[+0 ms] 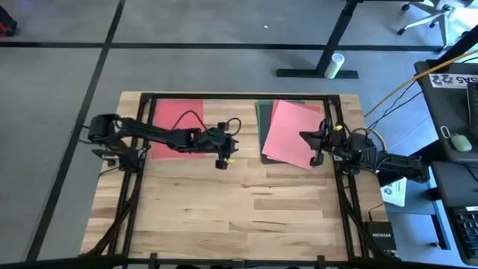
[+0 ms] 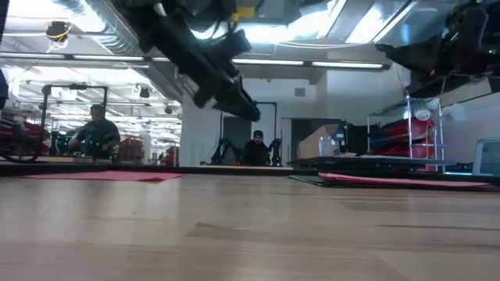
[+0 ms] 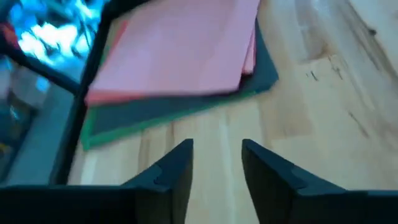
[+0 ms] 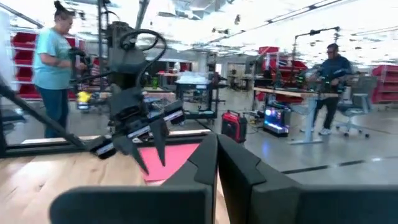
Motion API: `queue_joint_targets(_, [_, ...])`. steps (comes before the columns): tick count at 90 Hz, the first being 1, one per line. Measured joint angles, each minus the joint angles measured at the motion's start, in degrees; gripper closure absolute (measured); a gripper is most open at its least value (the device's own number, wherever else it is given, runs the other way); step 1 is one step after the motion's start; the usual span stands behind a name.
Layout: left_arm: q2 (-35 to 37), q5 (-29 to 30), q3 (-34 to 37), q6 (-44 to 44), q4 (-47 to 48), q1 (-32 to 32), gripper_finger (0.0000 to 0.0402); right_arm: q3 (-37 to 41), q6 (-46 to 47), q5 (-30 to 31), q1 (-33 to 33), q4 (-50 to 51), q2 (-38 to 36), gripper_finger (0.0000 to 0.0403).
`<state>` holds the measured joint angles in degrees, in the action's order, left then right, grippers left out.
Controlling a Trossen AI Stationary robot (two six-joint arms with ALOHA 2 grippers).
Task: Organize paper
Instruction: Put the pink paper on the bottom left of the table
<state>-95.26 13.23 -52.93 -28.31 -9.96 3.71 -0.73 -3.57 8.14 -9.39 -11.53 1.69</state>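
1. While both arms hang over the butcher-block table (image 1: 239, 202), the paper lies in two lots along its far edge; a single red sheet (image 1: 178, 119) lies flat at the far left, and a fanned stack (image 1: 287, 133) sits at the far right, well apart from it.
2. That stack is thin, matte and rectangular; a pink sheet (image 3: 174, 50) lies skewed on top, with dark grey (image 3: 264, 68) and a sliver of green (image 3: 112, 127) showing beneath.
3. Pale and darker wood strips make up the tabletop, and a black frame (image 1: 239, 96) runs round its rim.
4. Over the table just past the red sheet's near right corner hangs the left gripper (image 1: 224, 153); its blunt dark fingers (image 3: 177, 168) stand a narrow gap apart with nothing between them, bare wood showing through.
5. At the stack's right edge sits the right gripper (image 1: 314, 142); its two fingers (image 4: 214, 165) press together with no gap; whether paper is caught between them I cannot tell.
6. From above, the skew of the stack is plain; the low view shows only thin edges, red (image 2: 101, 176) on one side and the pink-topped pile (image 2: 398, 181) on the other.
7. Only the right wrist view shows the left gripper (image 4: 140, 140) from the front, hanging above the red sheet (image 4: 174, 158); two people stand in the room behind.
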Motion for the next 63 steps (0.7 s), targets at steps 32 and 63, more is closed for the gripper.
queue_joint_targets(32, [-14.06, -0.15, -9.16, -10.39, -5.09, -0.42, 0.0245, 0.0, -1.27, 3.03, -0.02, 1.6, 0.0, 0.0402])
queue_joint_targets(63, [-22.14, -0.26, -18.53, -12.6, 1.51, 0.09, 0.0244, -0.02, -1.27, 4.62, 0.0, 2.71, -0.02, 0.0402])
